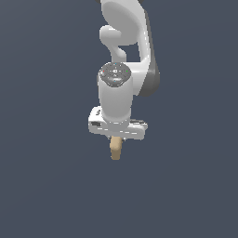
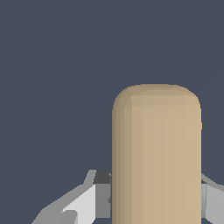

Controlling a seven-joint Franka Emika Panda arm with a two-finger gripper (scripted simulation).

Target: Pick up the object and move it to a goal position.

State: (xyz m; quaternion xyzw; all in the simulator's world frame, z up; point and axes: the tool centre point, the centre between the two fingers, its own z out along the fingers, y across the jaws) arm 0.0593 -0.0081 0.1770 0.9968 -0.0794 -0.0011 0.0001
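Note:
The object (image 1: 115, 149) is a small tan bar with a rounded end, sticking out below the white hand in the exterior view. It fills much of the wrist view as a broad tan object (image 2: 156, 153) rising between the grey fingers (image 2: 89, 199). My gripper (image 1: 116, 139) is shut on the bar, holding it by its upper part; the fingertips are mostly hidden behind the hand and the bar. The bar hangs over a plain dark grey ground.
The white arm (image 1: 128, 42) rises behind the hand toward the top of the exterior view. Only the flat dark grey surface shows around it.

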